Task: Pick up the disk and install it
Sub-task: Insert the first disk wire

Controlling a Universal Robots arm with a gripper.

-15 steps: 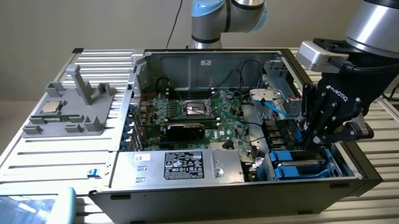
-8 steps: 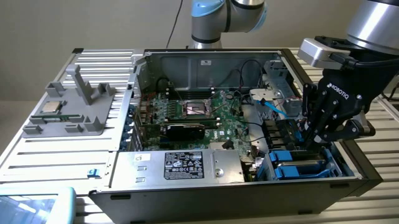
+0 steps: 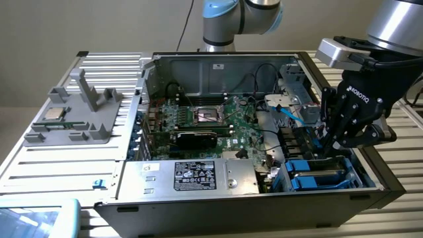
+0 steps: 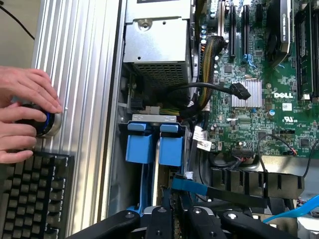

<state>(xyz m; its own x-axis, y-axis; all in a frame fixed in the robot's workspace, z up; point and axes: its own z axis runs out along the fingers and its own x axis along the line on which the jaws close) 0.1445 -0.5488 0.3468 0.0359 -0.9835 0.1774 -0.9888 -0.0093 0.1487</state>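
Note:
My gripper (image 3: 327, 148) reaches down into the open computer case (image 3: 142, 84) at the exterior view's right, just above the drive bay (image 3: 318, 174). Its fingers (image 4: 162, 219) stand close together, and a bright blue edge of the disk (image 4: 185, 183) shows between them, so it looks shut on the disk held edge-on. Most of the disk is hidden by the fingers. Two blue drive frames (image 4: 154, 147) sit side by side in the bay right beside the gripper.
The motherboard (image 3: 211, 119) with loose black cables and a light blue cable (image 3: 290, 111) lies beside the bay. A silver power supply box (image 3: 198, 176) sits at the case front. A grey jig holding a processor chip (image 3: 56, 114) stands outside. A person's hand (image 4: 22, 119) rests on a knob by a keyboard (image 4: 30, 196).

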